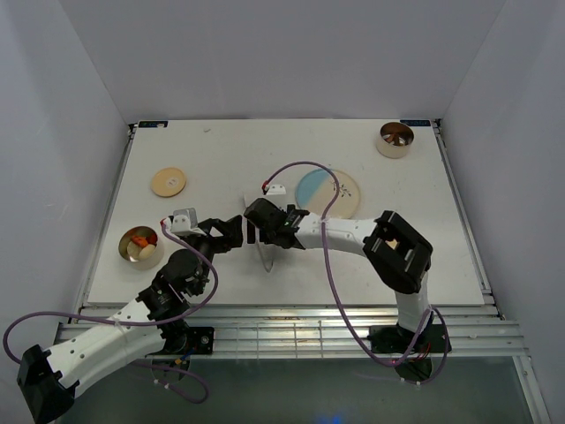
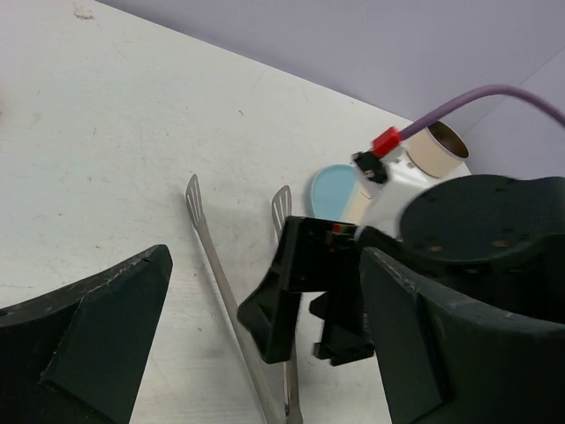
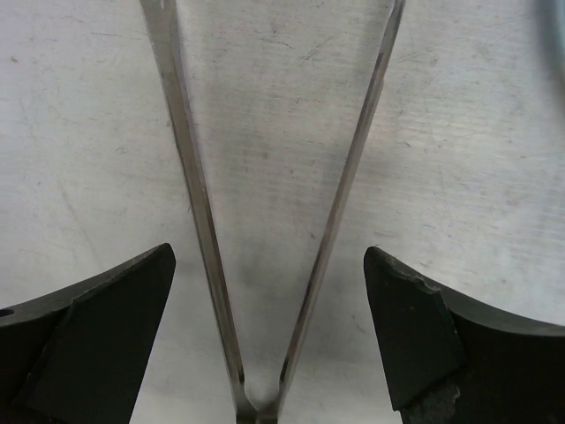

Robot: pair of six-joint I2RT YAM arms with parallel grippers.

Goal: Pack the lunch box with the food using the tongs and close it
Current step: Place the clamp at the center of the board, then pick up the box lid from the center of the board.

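Your right fingers (image 3: 106, 318) are wide open, one on each side of the tongs (image 3: 202, 221), not touching them. The tongs lie flat on the tabletop (image 3: 88, 132). Your left fingers (image 2: 97, 327) are open too.

Bright silver with dark streaked reflections on the tongs (image 3: 199, 221), against the white, faintly grey-scuffed table (image 1: 221, 159); matt black on the left gripper (image 1: 237, 228) and the right gripper (image 3: 269, 256), white with black on the arms (image 1: 340, 234) behind them, purple on the cable (image 2: 477, 97), red on its plug (image 2: 386, 141). Pale blue across the left part and cream across the right part of the plate (image 1: 328, 190); plain tan on the disc (image 1: 168, 181) at far left. Cream outside and brownish metal inside on the far tin (image 1: 395, 140) at right, cream again on the near tin (image 1: 124, 252) at left, around an orange-red piece (image 1: 139, 238).
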